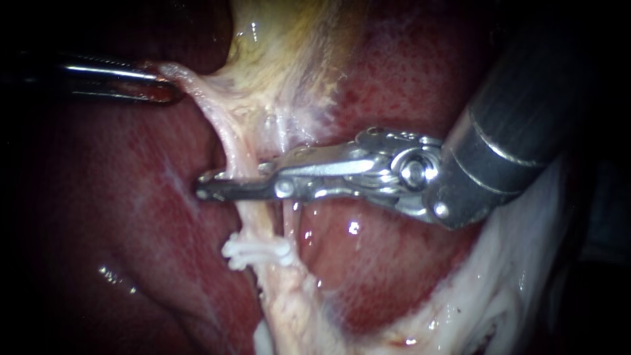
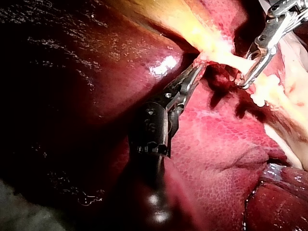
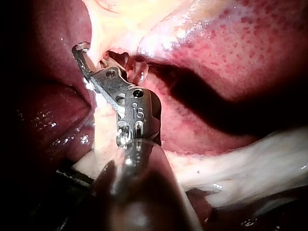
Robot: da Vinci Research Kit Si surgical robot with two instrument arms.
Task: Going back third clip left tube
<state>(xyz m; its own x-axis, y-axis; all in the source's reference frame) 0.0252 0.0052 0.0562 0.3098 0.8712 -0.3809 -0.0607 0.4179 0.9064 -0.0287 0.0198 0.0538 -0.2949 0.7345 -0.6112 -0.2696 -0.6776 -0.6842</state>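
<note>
Nearest the lens: thick dark shaft of the right instrument [image 1: 210, 185], entering from the upper right. Straddles the left tube [image 1: 238, 154] with jaws parted, a gap visible, seemingly gripping nothing. Just nearer on that tube: a white clip [image 1: 256, 251]. Far left: the left instrument [image 1: 164, 85], clamped on a pale strand [image 1: 197, 92], holding it out leftward, likely to stretch the tube taut and clear of the liver [image 1: 131, 217]. Next, probably calls for a straight retreat rightward, to avoid snagging tube or clip.
</note>
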